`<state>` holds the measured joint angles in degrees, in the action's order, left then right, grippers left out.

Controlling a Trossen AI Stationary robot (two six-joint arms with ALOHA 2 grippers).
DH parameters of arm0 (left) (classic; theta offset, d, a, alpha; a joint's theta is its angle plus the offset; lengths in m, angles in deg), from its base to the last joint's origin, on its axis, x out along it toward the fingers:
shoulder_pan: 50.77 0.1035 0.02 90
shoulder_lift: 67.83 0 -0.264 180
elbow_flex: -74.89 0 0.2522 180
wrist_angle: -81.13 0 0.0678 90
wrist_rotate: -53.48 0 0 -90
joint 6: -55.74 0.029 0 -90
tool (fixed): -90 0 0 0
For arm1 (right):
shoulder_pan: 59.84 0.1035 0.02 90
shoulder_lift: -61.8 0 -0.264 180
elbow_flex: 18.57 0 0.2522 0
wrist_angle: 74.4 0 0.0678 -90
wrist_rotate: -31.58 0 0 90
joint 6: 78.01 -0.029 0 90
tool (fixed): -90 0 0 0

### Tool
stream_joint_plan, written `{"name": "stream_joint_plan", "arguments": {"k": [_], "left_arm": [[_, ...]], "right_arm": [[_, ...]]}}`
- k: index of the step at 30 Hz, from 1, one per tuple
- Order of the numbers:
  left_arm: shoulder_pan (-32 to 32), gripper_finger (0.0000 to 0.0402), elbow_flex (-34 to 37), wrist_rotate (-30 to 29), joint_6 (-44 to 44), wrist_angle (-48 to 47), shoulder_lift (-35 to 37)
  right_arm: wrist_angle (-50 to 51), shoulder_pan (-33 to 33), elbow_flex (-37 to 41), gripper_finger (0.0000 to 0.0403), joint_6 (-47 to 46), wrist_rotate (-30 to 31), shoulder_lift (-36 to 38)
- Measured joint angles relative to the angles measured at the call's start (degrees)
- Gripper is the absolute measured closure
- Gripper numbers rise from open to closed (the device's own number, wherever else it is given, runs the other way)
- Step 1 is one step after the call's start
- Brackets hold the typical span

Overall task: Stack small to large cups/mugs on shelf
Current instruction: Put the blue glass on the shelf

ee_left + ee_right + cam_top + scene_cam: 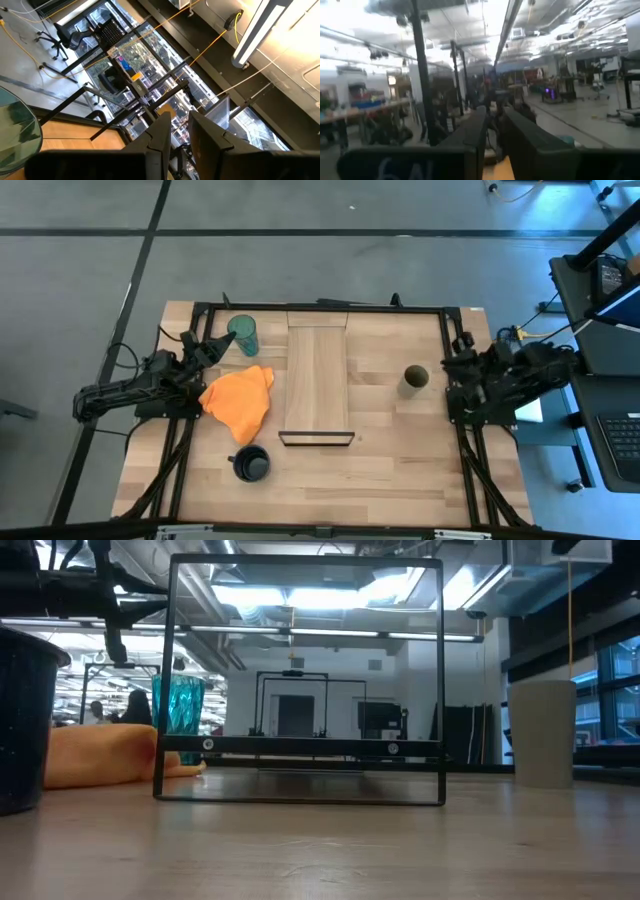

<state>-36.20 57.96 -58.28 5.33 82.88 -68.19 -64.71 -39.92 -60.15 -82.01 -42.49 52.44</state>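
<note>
The teal-green tumbler (243,335) stands upright at the far left of the table and also shows in the low view (178,708). The small olive-brown cup (416,378) stands upright right of the shelf (318,375), a light-wood plank with a dark frame (316,438) at its near end. The dark navy mug (251,465) stands near the front edge. My left gripper (226,342) is slightly open and raised, just left of the tumbler and tipped upward. My right gripper (448,370) is slightly open, right of the olive cup. Neither holds anything.
An orange cloth (240,400) lies crumpled between the tumbler and the mug, left of the shelf. A dark metal frame (320,308) runs around the table's edges. Bare wood lies right of the shelf, toward the front.
</note>
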Motion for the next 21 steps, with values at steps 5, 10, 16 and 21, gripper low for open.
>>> {"name": "stream_joint_plan", "arguments": {"k": [5, 10, 16, 21], "left_arm": [[0.0, 0.0340, 0.0, 0.0, 0.0, 0.0, 0.0], [0.0, 0.0340, 0.0, 0.0, 0.0, 0.0, 0.0], [0.1, 0.0340, 0.0, -2.6, 0.0, 2.1, 0.0], [0.1, 0.0340, 0.0, -0.5, 8.0, 1.5, 0.0]], "right_arm": [[0.0, 0.0, -3.4, 0.0336, -0.2, 0.0, 0.0], [0.1, 0.0, -5.7, 0.0336, -0.1, 0.0, 0.0], [-0.2, 0.0, -6.7, 0.0336, 2.9, 0.0, 0.0], [-0.1, 0.0, -6.7, 0.0336, 3.6, 0.0, 0.0]]}}
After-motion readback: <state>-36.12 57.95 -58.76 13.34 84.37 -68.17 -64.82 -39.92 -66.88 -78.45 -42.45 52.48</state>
